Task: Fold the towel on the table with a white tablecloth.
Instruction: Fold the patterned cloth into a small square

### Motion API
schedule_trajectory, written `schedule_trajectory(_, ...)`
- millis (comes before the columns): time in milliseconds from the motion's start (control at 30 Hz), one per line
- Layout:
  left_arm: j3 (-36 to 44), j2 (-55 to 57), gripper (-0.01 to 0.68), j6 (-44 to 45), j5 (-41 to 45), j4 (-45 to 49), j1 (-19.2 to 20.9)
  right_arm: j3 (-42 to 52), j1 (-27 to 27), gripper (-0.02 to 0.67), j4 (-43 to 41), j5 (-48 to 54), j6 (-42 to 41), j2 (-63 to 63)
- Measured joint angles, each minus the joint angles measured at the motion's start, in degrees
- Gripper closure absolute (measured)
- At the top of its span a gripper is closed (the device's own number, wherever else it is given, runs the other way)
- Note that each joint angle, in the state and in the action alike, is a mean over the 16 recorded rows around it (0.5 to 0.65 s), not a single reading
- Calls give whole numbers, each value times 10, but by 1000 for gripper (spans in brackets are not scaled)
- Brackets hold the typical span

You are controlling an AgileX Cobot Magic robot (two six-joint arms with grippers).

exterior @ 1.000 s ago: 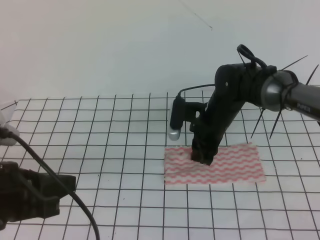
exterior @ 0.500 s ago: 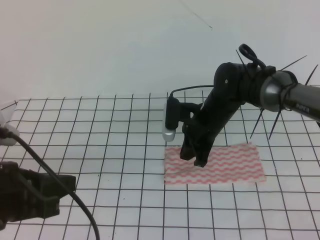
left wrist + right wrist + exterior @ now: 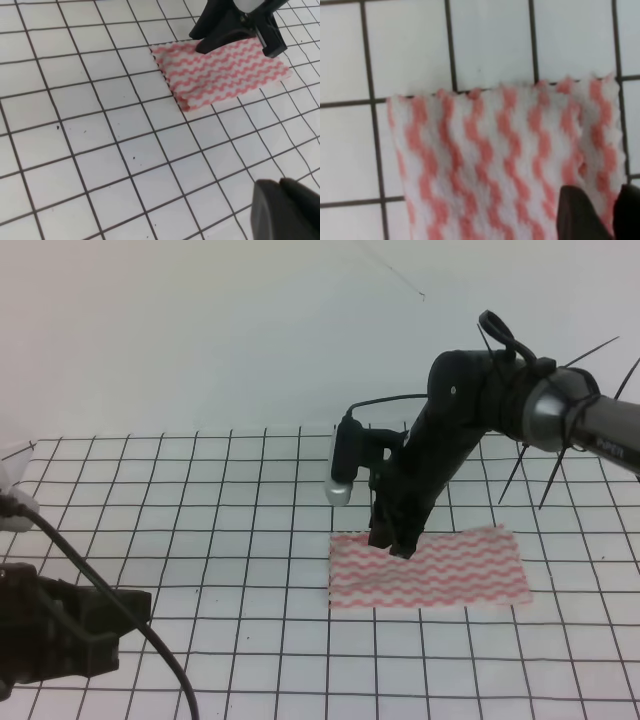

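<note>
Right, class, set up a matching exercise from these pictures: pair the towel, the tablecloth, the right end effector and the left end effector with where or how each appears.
Things:
1. towel
2. tablecloth
3. right end effector
4. left end effector

Descriptions:
A. white with a black grid
B. low at the table's near left corner, away from the cloth
C. pink-and-white wavy stripes, lying flat
D. above the striped cloth's far left part

Pairs: 1-C, 2-A, 3-D, 4-B
</note>
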Motion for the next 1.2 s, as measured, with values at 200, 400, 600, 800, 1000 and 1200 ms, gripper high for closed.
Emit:
schedule_trajectory(200, 0, 0, 676, -1, 0, 0, 0, -4, 0, 461, 0, 3, 6, 0)
schedule_trajectory(400, 0, 0, 676, -2, 0, 0, 0, -4, 0, 448, 14, 8, 5, 6)
schedule_trajectory(600, 0, 0, 676, -3, -1, 1, 0, -5, 0, 449, 27, 11, -4, 12)
schedule_trajectory(800, 0, 0, 676, -2, -1, 1, 0, -5, 1, 504, 32, 13, -16, 16)
schedule_trajectory(1000, 0, 0, 676, -1, -1, 1, 0, -5, 1, 579, 33, 7, -29, 16)
schedule_trajectory(1200, 0, 0, 676, 0, -1, 1, 0, -5, 1, 638, 33, -4, -36, 16)
